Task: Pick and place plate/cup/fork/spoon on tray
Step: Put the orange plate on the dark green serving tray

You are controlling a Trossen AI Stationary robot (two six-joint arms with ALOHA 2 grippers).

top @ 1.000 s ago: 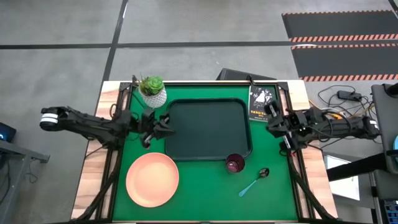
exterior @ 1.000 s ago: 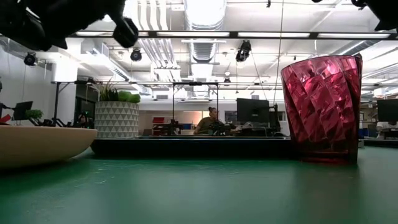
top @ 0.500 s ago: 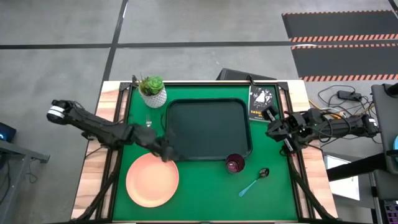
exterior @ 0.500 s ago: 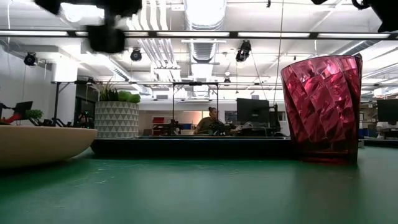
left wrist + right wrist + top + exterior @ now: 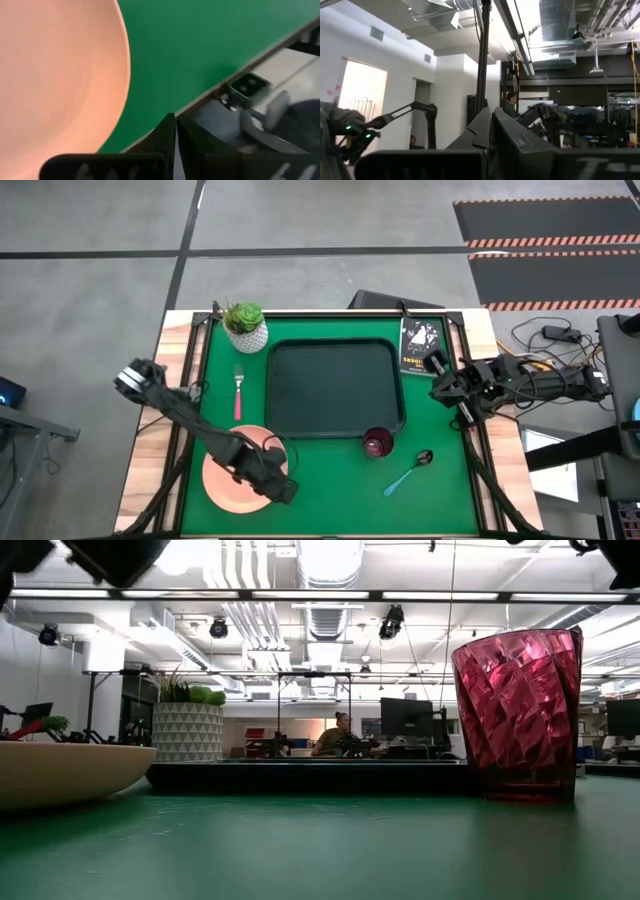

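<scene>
High view gives me left gripper [image 5: 283,489] closed, empty, over plate [image 5: 228,479] at table's front-left corner; right gripper [image 5: 437,366] closed at right edge; low view also shows cup [image 5: 518,713] upright beside tray [image 5: 300,776]

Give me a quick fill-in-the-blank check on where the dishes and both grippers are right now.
1. The left gripper is over the near-right rim of the ____.
2. The tray holds ____ of the dishes so far.
3. The fork lies on the mat between the tray and the table's ____ edge.
4. The spoon has a light ____ handle.

Missing words: plate; none; left; blue
</scene>
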